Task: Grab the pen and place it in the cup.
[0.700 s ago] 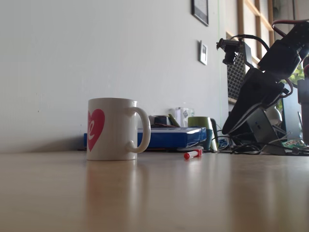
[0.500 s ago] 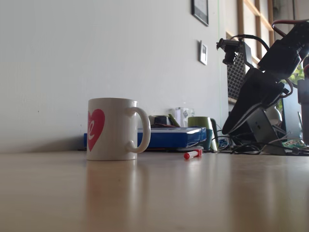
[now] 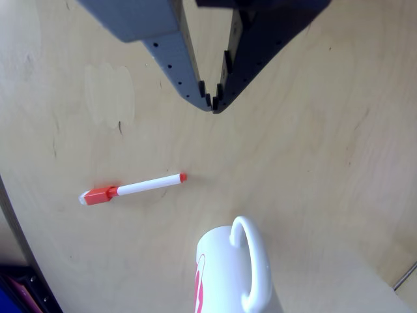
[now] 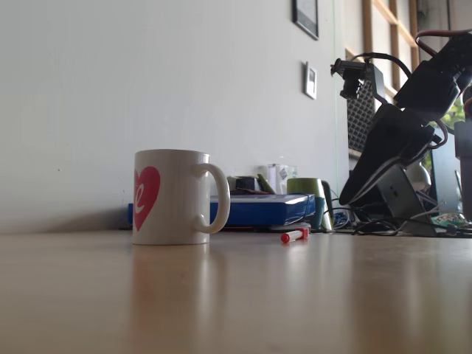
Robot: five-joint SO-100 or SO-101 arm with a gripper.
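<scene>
Nothing moved: pen (image 3: 133,188) beside cup (image 3: 225,274).

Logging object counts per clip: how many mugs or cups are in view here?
2. The white heart mug stands upright on the wooden table, left of the pen. A green cup sits behind the blue box. The clutter may hide more.

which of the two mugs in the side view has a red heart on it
The white mug in front on the table carries the red heart; the green mug behind, past the blue box, is plain.
</scene>
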